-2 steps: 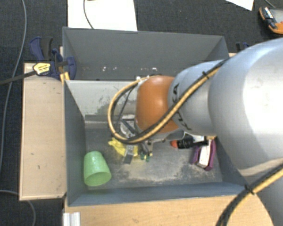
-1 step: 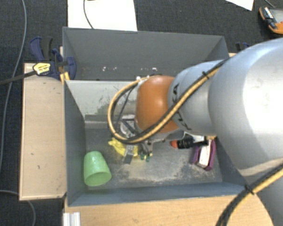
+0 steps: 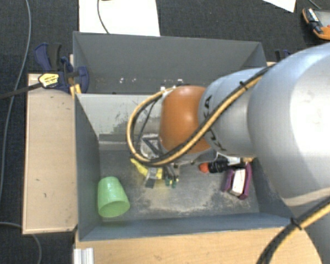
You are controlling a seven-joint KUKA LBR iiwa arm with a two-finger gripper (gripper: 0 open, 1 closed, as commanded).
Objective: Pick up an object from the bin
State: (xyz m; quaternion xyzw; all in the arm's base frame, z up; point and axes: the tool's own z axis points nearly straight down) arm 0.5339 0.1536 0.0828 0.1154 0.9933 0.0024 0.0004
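My gripper [image 3: 160, 178] reaches down under the arm's orange cover to the bin floor, left of centre. A small yellow thing [image 3: 139, 166] lies right at its tip, partly hidden by it; whether it is gripped is unclear. A light green plastic cup [image 3: 112, 197] lies on its side in the bin's front left corner, well apart from the gripper. To the right, a dark marker with an orange cap [image 3: 214, 166] lies on the floor, partly under the arm.
A purple and white flat object [image 3: 238, 181] leans near the right wall, just in front of the marker. The arm and its cables cover the bin's middle and right. Bare floor shows between the cup and the gripper.
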